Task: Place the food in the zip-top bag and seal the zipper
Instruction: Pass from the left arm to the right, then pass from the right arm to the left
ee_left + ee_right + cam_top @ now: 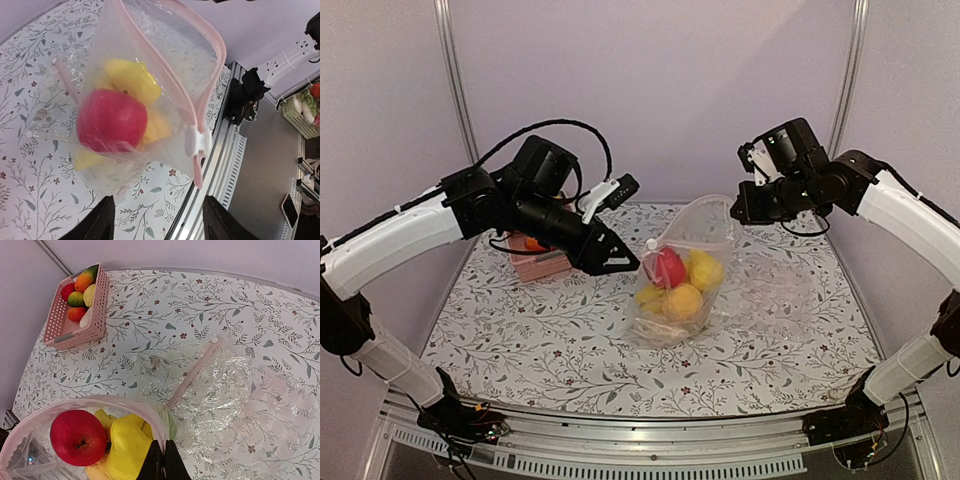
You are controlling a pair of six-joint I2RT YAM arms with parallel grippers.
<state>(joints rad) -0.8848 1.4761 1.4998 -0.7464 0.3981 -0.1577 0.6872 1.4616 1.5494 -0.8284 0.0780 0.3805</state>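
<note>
1. Our right hand [161, 462] is clamped on the rim of the zip-top bag [705, 225]. The bag stands mid-counter [520, 340], its mouth held up.
2. Inside it we see a red apple [78, 437] and yellow food [127, 445].
3. The zipper [200, 142] gapes unsealed, with a white slider on it.
4. Our left hand [618, 260] hovers beside the bag, fingers spread and empty.
5. A pink basket [97, 300] holds more fruit.
6. A crinkled bag [220, 390] lies flat nearby.
</note>
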